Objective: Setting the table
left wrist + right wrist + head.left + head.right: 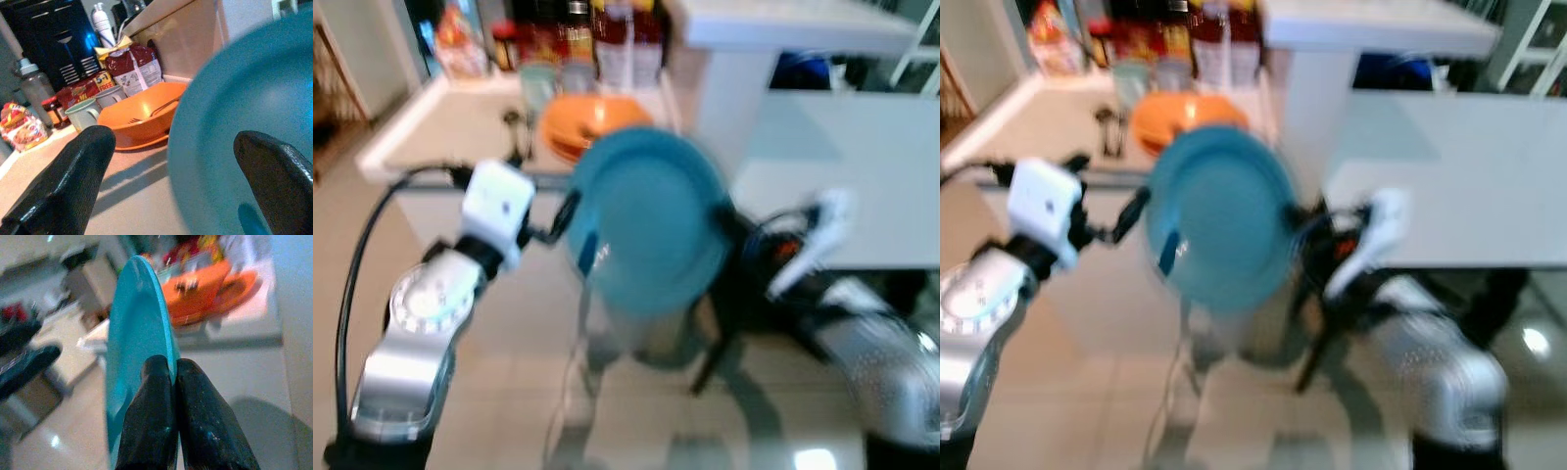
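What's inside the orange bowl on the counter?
A fork lies in the orange bowl, handle resting on the rim. The bowl's near wall hides its bottom, so any other contents cannot be seen.

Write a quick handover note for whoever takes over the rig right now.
Right gripper: shut on the rim of the teal plate, holding it up over the floor.
Left gripper: open, fingers beside the plate's face, not pinching it.
Orange bowl with a utensil in it sits on the beige counter ahead, by mugs and bottles.
Done: plate picked up.
Left: carry it to the white table and set it down.

Home kitchen: counter (450, 122), bottles (607, 39), orange bowl (146, 115).
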Robot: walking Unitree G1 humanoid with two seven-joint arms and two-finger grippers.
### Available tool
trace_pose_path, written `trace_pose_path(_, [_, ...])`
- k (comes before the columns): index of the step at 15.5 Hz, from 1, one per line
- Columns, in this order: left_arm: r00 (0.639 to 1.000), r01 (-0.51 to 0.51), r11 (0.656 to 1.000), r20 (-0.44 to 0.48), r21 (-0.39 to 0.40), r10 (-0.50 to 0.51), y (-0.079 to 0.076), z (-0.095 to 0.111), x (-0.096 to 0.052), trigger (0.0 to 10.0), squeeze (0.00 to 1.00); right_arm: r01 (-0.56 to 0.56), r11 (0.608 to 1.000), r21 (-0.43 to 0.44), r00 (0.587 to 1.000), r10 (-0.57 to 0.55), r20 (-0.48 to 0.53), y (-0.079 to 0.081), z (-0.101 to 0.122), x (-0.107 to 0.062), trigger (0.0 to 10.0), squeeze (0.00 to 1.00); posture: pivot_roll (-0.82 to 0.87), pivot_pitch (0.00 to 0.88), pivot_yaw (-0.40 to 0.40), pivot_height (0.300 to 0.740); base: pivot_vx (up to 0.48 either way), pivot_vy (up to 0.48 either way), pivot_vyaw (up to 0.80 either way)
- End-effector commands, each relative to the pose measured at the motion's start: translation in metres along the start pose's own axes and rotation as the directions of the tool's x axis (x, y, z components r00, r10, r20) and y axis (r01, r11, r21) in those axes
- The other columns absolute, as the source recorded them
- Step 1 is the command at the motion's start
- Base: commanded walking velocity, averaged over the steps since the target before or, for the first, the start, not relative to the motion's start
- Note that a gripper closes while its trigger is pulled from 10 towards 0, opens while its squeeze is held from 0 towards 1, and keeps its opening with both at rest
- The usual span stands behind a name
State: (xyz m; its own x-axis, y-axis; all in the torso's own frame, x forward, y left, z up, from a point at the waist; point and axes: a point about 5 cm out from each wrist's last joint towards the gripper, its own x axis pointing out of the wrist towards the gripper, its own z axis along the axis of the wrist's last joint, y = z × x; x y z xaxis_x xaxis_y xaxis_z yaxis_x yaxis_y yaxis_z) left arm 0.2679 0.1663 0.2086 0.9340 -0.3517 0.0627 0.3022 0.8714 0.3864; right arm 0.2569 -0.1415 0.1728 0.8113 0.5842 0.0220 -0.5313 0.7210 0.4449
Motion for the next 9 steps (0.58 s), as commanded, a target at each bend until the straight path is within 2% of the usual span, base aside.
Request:
trace_pose_path(1, [1.0, -0.02, 1.0, -0.009, 0.016, 0.02, 0.001, 0.0, -0.002, 10.0, 0.0, 0.008, 0.999, -0.046, 0.999, -0.006, 0.044, 0.0, 0.01, -0.002, 10.0, 0.0, 0.05, 0.0, -0.02, 0.74, 0.0, -0.48, 0.8])
trace_pose_path(4, [0.998, -0.064, 0.998, -0.016, 0.025, 0.065, 0.007, 0.0, -0.007, 10.0, 0.0, 0.005, 0.999, -0.047, 0.999, -0.003, 0.035, -0.004, 0.011, 0.001, 10.0, 0.0, 0.07, 0.0, -0.062, 0.74, 0.0, -0.48, 0.8])
trace_pose_path(6, [0.995, -0.096, 0.995, -0.04, 0.019, 0.097, 0.009, -0.005, -0.015, 10.0, 0.0, -0.019, 0.998, -0.057, 1.0, 0.02, 0.015, -0.005, 0.011, 0.003, 10.0, 0.0, 0.06, 0.0, -0.07, 0.74, 0.0, -0.48, 0.0])
trace_pose_path(9, [0.994, -0.099, 0.995, -0.041, -0.004, 0.099, 0.005, -0.007, -0.01, 10.0, 0.0, 0.12, 0.992, -0.038, 0.991, -0.117, 0.07, -0.021, 0.022, 0.002, 10.0, 0.0, 0.02, 0.0, -0.05, 0.74, 0.0, -0.48, 0.0])
